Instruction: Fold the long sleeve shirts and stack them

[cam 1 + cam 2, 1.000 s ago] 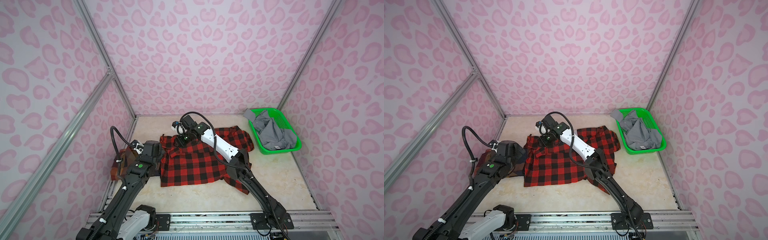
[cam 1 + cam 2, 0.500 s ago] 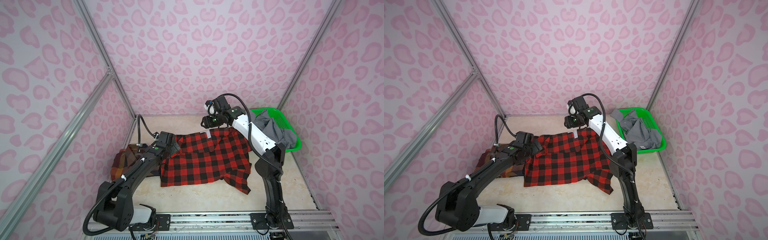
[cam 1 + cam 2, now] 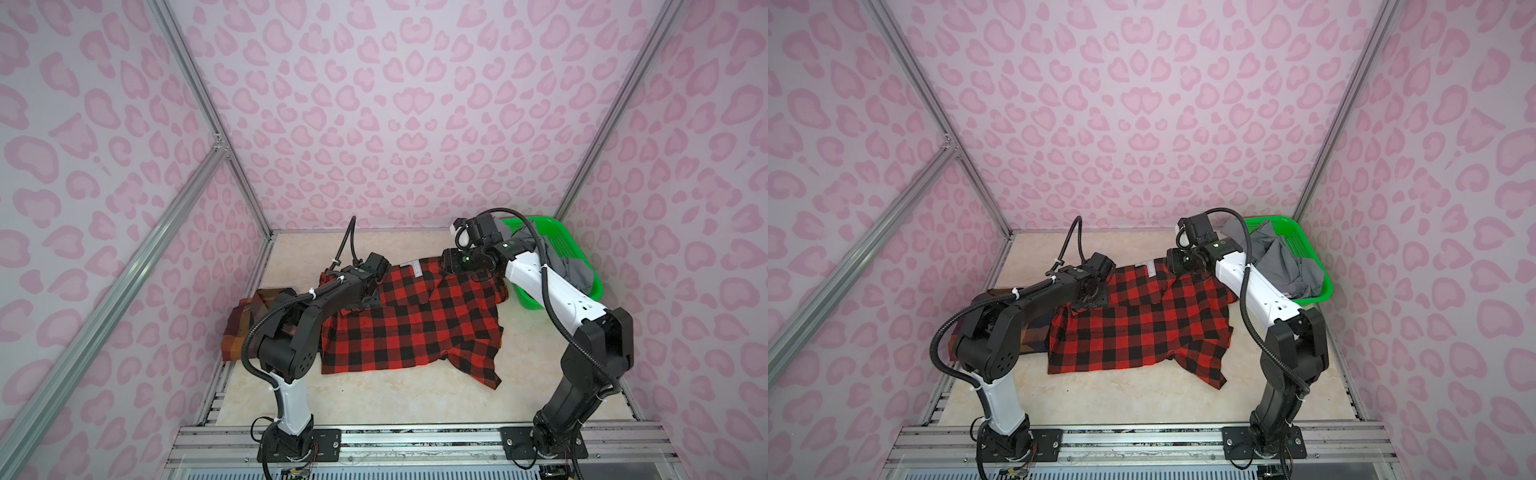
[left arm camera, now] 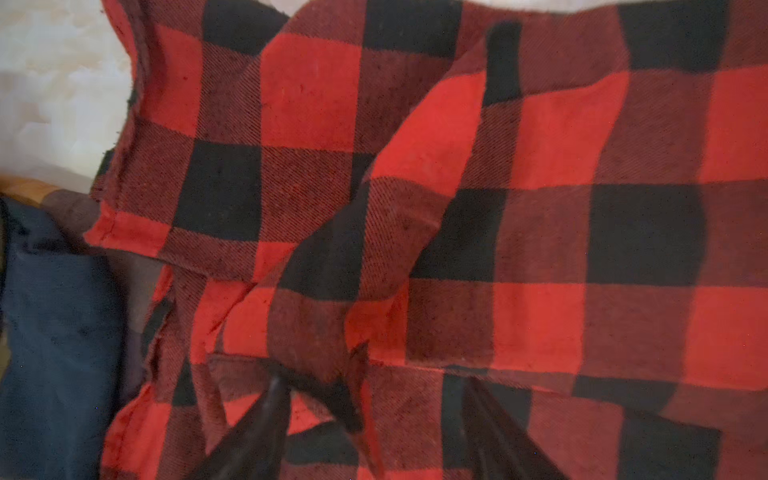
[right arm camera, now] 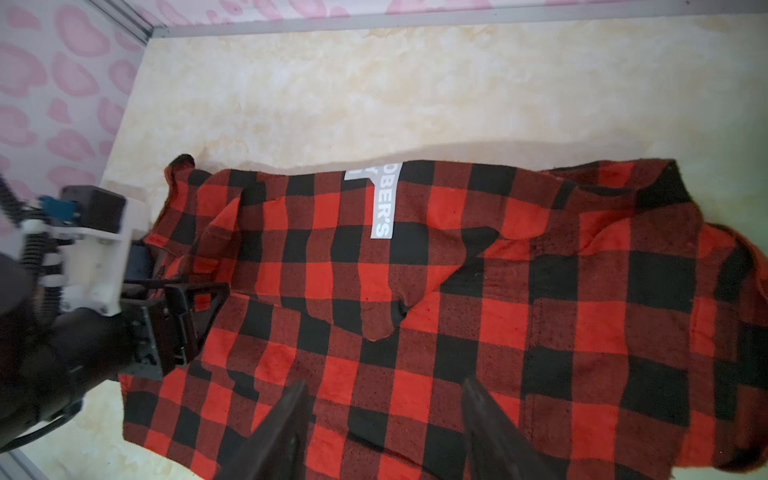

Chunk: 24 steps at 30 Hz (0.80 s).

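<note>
The red-and-black check flannel (image 3: pixel 415 332) (image 3: pixel 1142 332) lies spread flat mid-table, with its grey lettered label (image 5: pixel 384 199) at the far edge. My left gripper (image 3: pixel 359 303) (image 3: pixel 1084 305) (image 4: pixel 374 399) is low on its far left part. Its fingers (image 4: pixel 270 399) stand apart, open, with a raised fold of flannel between them. My right gripper (image 3: pixel 444 262) (image 3: pixel 1169 262) (image 5: pixel 384 395) hovers open over the flannel's far right part, holding nothing. A folded brown-orange-navy plaid shirt (image 3: pixel 249 324) (image 4: pixel 54 332) lies left of the flannel. A grey shirt (image 3: pixel 575 270) (image 3: pixel 1279 257) sits crumpled in the basket.
A green plastic basket (image 3: pixel 557 237) (image 3: pixel 1304 232) stands at the far right corner, close behind the right arm. Pink-patterned walls close in three sides. A metal rail (image 3: pixel 415 440) runs along the front edge, carrying both arm bases.
The right gripper swung from the flannel's far left to its far right. The left gripper left the plaid shirt for the flannel's left part and narrowed its jaws.
</note>
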Available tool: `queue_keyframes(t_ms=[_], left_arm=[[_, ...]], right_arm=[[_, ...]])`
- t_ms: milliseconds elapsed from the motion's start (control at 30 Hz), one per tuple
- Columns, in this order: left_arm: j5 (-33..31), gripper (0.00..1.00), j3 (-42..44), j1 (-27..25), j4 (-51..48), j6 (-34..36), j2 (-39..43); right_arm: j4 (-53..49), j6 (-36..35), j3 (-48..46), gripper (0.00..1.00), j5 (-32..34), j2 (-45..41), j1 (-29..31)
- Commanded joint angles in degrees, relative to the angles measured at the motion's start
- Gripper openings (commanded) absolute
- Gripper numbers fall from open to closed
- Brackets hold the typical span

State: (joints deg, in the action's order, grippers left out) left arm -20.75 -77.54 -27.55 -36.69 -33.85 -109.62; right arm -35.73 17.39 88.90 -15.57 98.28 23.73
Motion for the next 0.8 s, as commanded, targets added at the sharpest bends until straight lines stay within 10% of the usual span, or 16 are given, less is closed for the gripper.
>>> queue_keyframes(t_ms=[0, 167, 767], left_arm=[[-3.7, 0.42, -3.1, 0.0, -3.1, 1.4, -2.1], [-3.4, 0.04, -5.2, 0.7, -3.9, 2.2, -2.3], [18.9, 0.05, -15.0, 18.2, -4.3, 5.0, -1.2]], right_arm=[[5.3, 1.9, -3.3, 0.59, -3.3, -2.2, 0.1], [6.3, 2.1, -7.8, 0.58, -3.0, -3.3, -0.3], [10.4, 5.1, -13.8, 0.58, -0.3, -4.7, -2.2]])
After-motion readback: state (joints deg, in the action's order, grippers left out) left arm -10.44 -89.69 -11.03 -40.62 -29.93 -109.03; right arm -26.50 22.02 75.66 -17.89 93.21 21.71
